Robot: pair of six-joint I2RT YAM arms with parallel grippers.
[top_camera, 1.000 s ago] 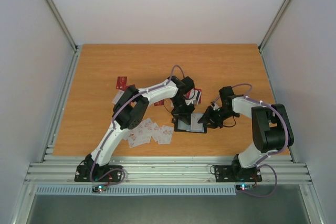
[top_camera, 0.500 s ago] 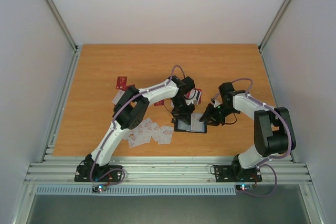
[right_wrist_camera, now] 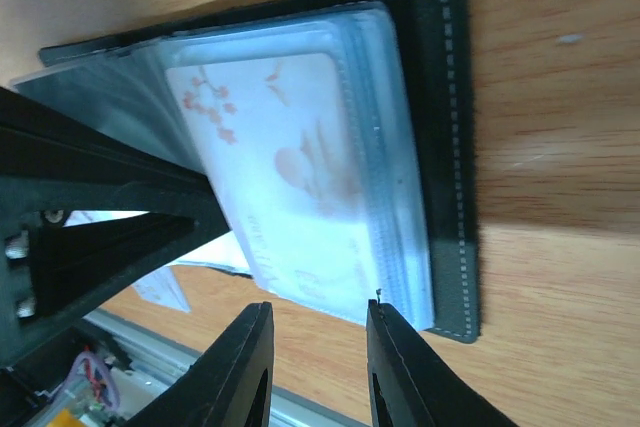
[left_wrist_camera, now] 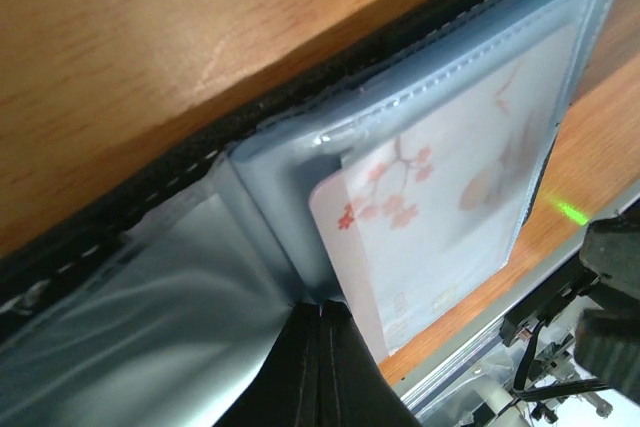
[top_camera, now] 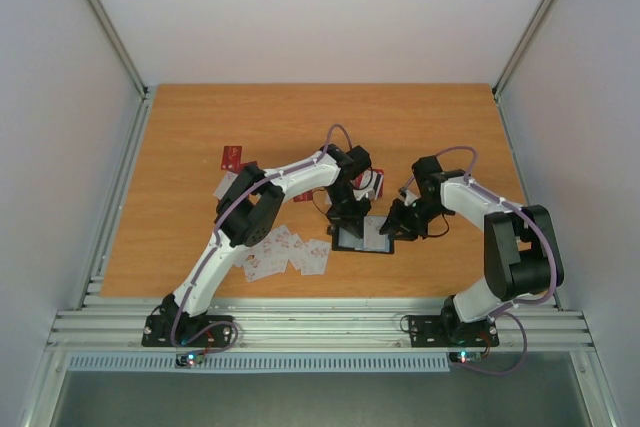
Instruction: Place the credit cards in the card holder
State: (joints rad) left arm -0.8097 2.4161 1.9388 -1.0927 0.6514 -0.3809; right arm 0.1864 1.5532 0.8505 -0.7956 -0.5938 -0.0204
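Note:
The black card holder (top_camera: 365, 237) lies open on the table, its pale bluish sleeves up. My left gripper (top_camera: 349, 215) is shut, its tips pressing on the left sleeves at the fold (left_wrist_camera: 320, 313). A white card with red blossoms (right_wrist_camera: 290, 177) sits partly inside a right-hand sleeve, its near end sticking out; it also shows in the left wrist view (left_wrist_camera: 440, 197). My right gripper (right_wrist_camera: 315, 332) is open and empty, its fingers apart near the outer right part of the sleeves. In the top view it (top_camera: 392, 226) is at the holder's right edge.
Several white cards with red marks (top_camera: 285, 252) lie loose at the front left of the holder. A red card (top_camera: 232, 157) lies further back left. More cards (top_camera: 373, 183) lie behind the left wrist. The table's front rail (top_camera: 320, 327) is close.
My right arm has shifted a little to the left and back, bringing its gripper closer to the holder's right edge. The left arm has stayed in place.

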